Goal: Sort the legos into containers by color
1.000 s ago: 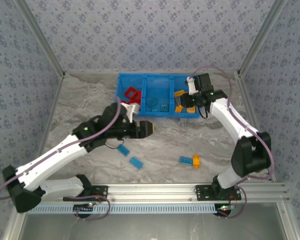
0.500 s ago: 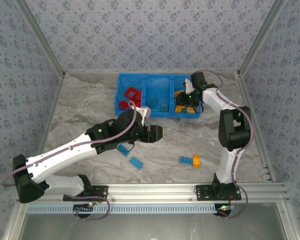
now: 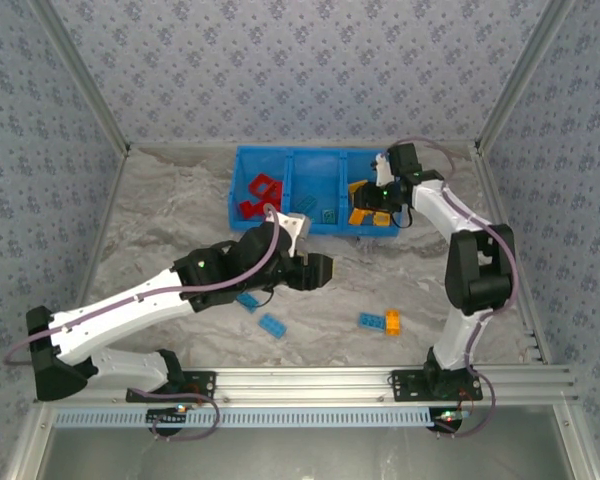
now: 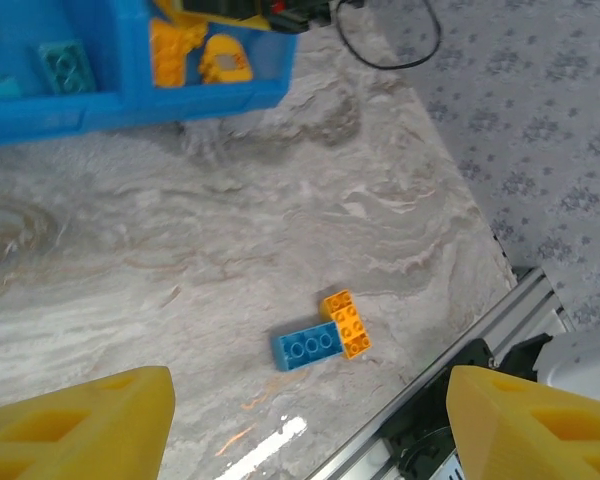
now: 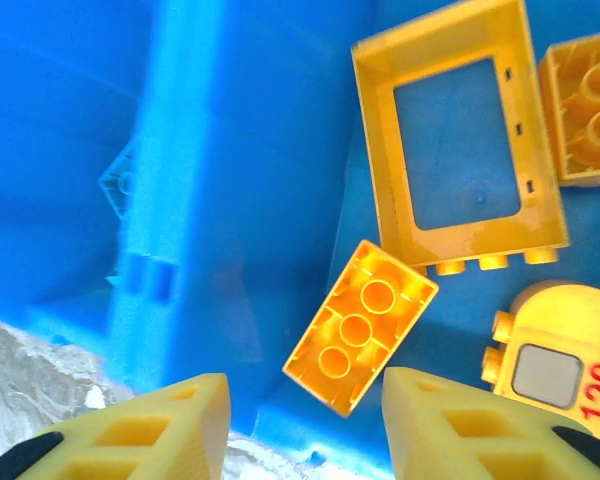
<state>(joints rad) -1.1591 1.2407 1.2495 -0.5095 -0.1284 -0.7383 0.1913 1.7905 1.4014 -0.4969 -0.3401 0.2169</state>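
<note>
The only marking that can be read is the red number "120", printed sideways on a rounded yellow brick (image 5: 555, 365), just beside its grey square panel. This brick lies among other yellow pieces in a compartment of the blue bin (image 5: 230, 180), seen from the right wrist. The picture's edge cuts the brick close to the digits, so further characters may follow; that cannot be told.

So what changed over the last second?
The left gripper moved right, away from the blue bin, toward the loose blue and orange bricks. The right arm folded its elbow inward; the right gripper stayed over the orange compartment, jaws open. The bricks on the table did not move.
</note>
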